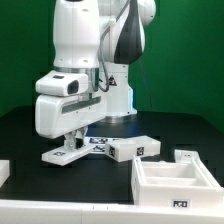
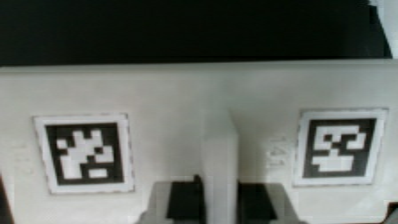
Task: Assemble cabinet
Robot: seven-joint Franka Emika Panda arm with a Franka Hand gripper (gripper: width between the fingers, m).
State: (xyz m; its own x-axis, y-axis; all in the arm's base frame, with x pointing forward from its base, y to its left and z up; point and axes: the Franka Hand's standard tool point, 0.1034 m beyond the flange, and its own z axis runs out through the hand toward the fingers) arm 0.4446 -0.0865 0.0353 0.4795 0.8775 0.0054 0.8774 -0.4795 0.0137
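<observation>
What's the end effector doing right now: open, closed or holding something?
End effector: down at a white tagged cabinet panel, closed and holding it.

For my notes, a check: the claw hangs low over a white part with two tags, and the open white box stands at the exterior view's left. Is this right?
Only the side is wrong. The exterior view shows the open white box at its right. The claw does hang low over the white part with two tags.
</observation>
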